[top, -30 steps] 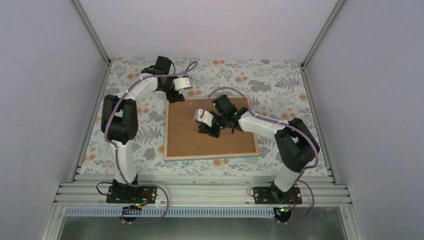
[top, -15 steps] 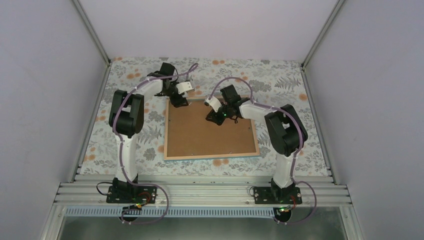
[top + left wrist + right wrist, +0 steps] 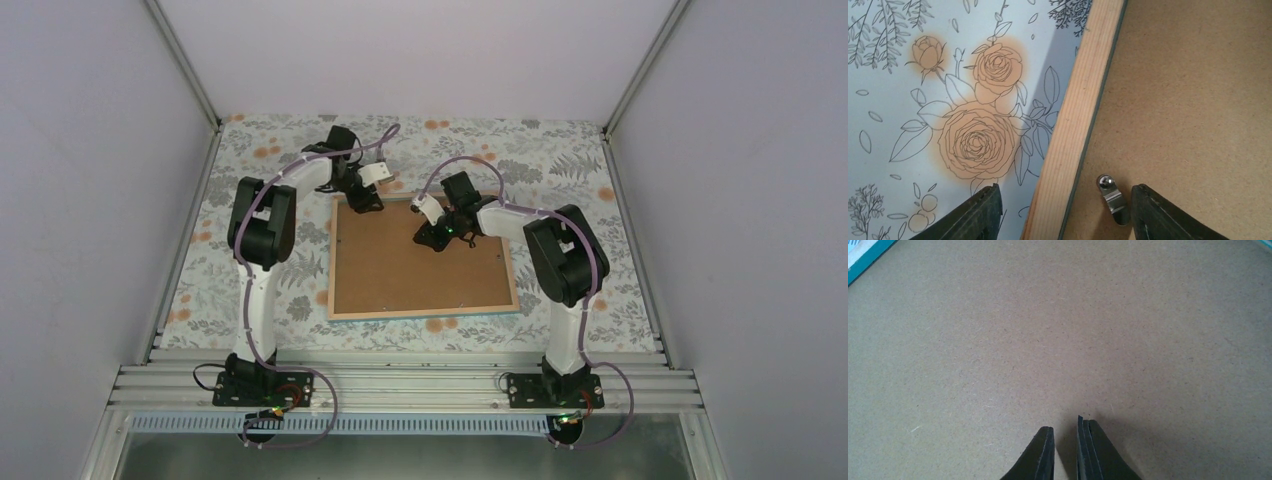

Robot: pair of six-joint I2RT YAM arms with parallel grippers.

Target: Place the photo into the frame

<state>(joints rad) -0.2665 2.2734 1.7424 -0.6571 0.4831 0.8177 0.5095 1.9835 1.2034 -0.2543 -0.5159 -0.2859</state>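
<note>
The frame (image 3: pixel 425 313) lies face down on the table, with its light wood back edge (image 3: pixel 1083 100) up and a strip of turquoise (image 3: pixel 868 262) showing. The brown backing board (image 3: pixel 400 265) fills it. The photo is hidden. My left gripper (image 3: pixel 362 203) is open over the frame's far left corner. In the left wrist view it (image 3: pixel 1064 189) straddles the wood edge and a small metal clip (image 3: pixel 1112 199) on the board. My right gripper (image 3: pixel 432 240) is slightly open and empty. Its tips (image 3: pixel 1065 427) are down at the backing board (image 3: pixel 1048 330) near the far middle.
The table has a floral cloth (image 3: pixel 270 290) with orange roses (image 3: pixel 975 142). Grey walls with metal posts stand close on the left, right and back. An aluminium rail (image 3: pixel 400 385) carries both arm bases along the near edge.
My right gripper has moved from the middle of the backing board towards its far edge. My left gripper has come down and in to the frame's far left corner.
</note>
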